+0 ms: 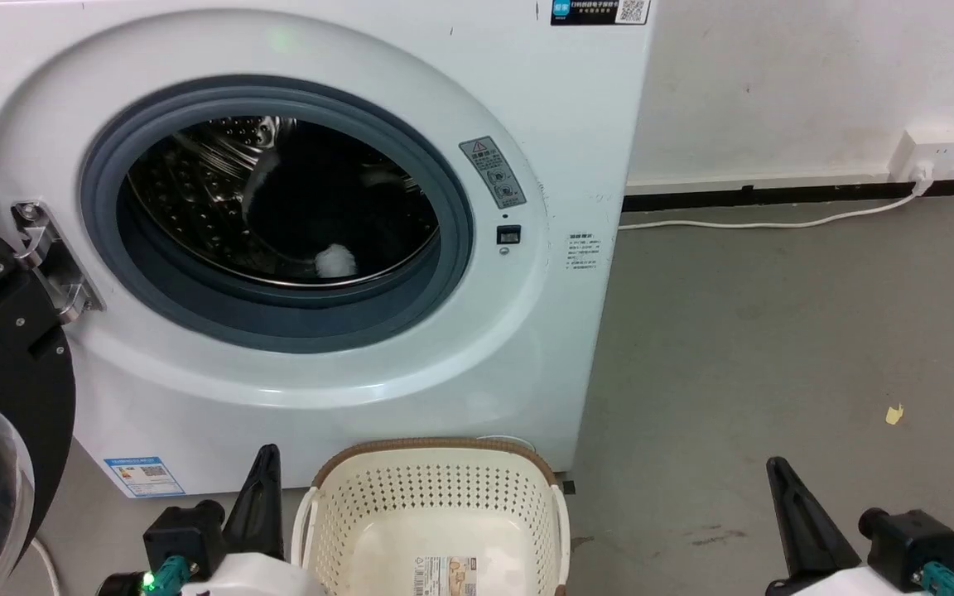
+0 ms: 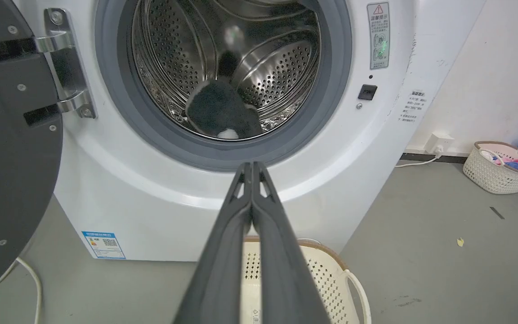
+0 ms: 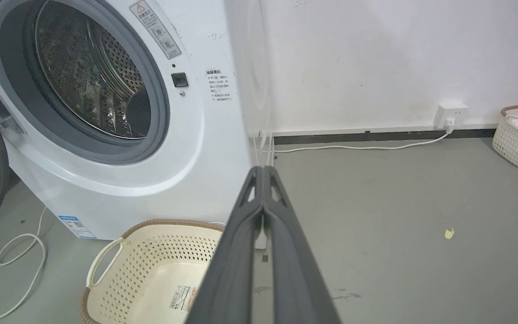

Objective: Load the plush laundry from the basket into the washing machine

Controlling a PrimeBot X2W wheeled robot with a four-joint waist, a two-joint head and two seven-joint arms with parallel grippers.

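Note:
The dark plush laundry (image 2: 221,111) lies inside the steel drum of the white washing machine (image 1: 527,348), one white tuft (image 1: 334,261) showing near the port's lower lip. The black-rimmed door (image 1: 5,372) hangs open at the left. In front of the machine stands the cream basket (image 1: 436,497) with a brown rim, holding nothing but its label sticker (image 3: 182,297). My left gripper (image 2: 252,165) is shut, held low in front of the port and left of the basket. Off to the right, above bare floor, my right gripper (image 3: 263,168) is shut too.
A white cable (image 1: 775,222) runs along the wall base to a socket (image 1: 928,153). Another white perforated basket with coloured items (image 2: 502,168) sits far right. A loose cord (image 3: 16,252) and power strip lie on the grey floor left of the machine.

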